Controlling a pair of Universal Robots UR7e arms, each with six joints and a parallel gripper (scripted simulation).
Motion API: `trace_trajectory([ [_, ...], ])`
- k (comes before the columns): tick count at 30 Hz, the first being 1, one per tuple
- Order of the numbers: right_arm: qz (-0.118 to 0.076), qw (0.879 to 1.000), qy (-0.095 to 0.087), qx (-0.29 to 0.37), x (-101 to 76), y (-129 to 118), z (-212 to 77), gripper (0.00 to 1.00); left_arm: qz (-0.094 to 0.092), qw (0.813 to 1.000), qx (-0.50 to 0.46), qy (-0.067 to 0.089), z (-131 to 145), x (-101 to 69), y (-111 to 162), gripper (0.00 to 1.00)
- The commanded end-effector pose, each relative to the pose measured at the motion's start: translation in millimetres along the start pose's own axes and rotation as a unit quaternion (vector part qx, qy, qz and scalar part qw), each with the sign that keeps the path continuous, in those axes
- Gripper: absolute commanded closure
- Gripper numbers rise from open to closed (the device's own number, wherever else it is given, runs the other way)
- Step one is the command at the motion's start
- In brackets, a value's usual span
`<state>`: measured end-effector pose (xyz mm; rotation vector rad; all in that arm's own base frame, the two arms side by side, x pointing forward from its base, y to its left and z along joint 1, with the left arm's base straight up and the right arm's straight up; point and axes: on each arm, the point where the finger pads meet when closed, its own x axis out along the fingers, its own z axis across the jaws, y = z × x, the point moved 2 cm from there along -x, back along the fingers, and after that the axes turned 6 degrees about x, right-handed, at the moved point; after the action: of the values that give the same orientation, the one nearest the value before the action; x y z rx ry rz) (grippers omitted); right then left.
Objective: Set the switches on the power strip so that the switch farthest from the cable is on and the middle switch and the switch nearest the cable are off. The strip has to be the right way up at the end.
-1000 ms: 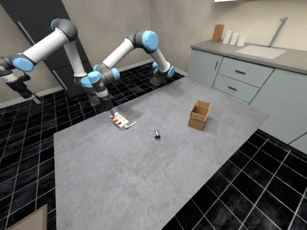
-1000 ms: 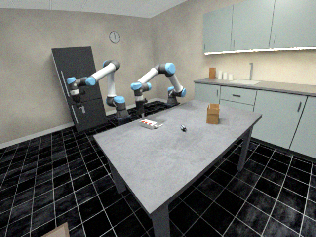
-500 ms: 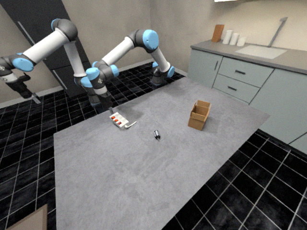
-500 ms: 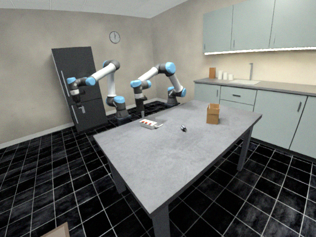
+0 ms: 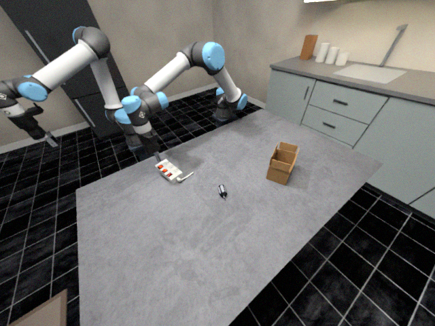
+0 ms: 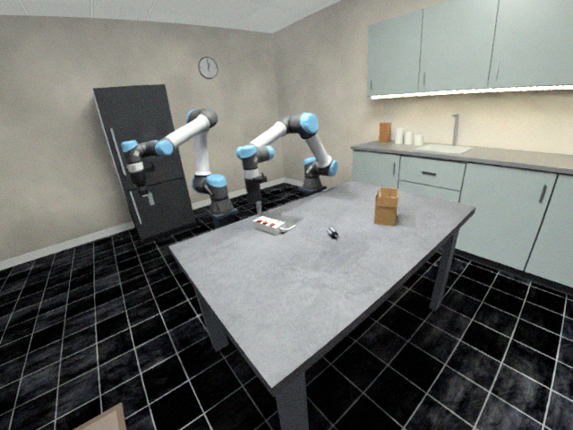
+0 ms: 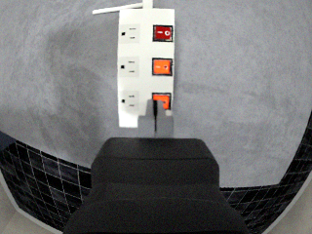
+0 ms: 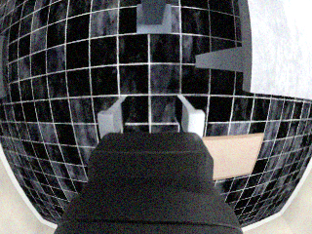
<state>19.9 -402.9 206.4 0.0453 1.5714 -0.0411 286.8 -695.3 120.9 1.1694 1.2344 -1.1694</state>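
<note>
Power strip (image 5: 172, 175) (image 6: 269, 226) (image 7: 126, 54), top view: one, boxy, on the mottled grey table (image 5: 182, 238) (image 6: 319, 278) (image 7: 219, 127)! Exterior: one open-topped brown box (image 5: 280, 170) (image 6: 386, 210). Left wrist: three switches, three outlets; left gripper (image 7: 155, 104) pressed together. Right wrist: right gripper (image 8: 151, 109) spread wide.

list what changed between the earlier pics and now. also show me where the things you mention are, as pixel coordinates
The left claw (image 5: 158, 158) (image 6: 259, 212) (image 7: 154, 109) has lifted slightly, up off the far end of the power strip (image 5: 175, 170) (image 6: 275, 223) (image 7: 145, 49). Nothing was grasped or let go. The strip, the cardboard box (image 5: 278, 175) (image 6: 385, 215) and the open right claw (image 5: 51, 139) (image 6: 149, 199) (image 8: 152, 104) stayed put; whether a switch flipped, I cannot tell.
</note>
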Motion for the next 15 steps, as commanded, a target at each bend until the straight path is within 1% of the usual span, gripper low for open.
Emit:
trace_trajectory([
  [1,-0.001,1.000,-0.001,0.000,-0.6,-1,0,0.00,0.000,1.000,0.000,-0.002,2,-2.4,4,1.00],
  [6,-0.001,1.000,-0.001,0.000,-0.6,-1,0,0.00,0.000,1.000,0.000,-0.002,13,-14.3,44,1.00],
  [8,-0.001,1.000,-0.001,0.000,-0.6,-1,0,0.00,0.000,1.000,0.000,-0.002,13,-15.3,48,1.00],
  [15,-0.001,1.000,-0.001,0.000,-0.6,-1,0,0.00,0.000,1.000,0.000,-0.002,13,-15.3,48,1.00],
])
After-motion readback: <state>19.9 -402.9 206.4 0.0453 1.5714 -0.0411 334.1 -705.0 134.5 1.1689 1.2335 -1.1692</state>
